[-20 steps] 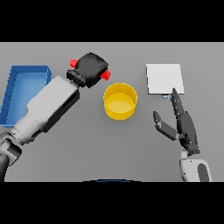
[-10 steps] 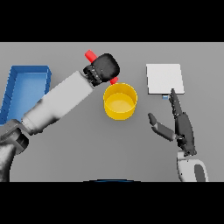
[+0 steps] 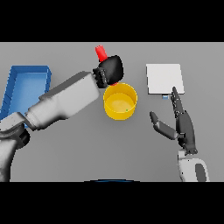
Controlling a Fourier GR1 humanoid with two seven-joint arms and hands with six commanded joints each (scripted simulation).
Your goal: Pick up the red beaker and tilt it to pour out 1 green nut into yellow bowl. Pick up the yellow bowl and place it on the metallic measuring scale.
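Red beaker [image 3: 101,53] clamped in the curled left hand [image 3: 110,70], tipped over the far rim of the yellow bowl [image 3: 120,101]; a small green speck (probably the nut) inside. Bowl likely light, stiff, smooth: best taken by the rim. Right hand [image 3: 183,124] relaxed, fingers straight, beside the metallic measuring scale [image 3: 164,78]. Grey desk [image 3: 131,148] flat, blue tray [image 3: 25,89] well apart.
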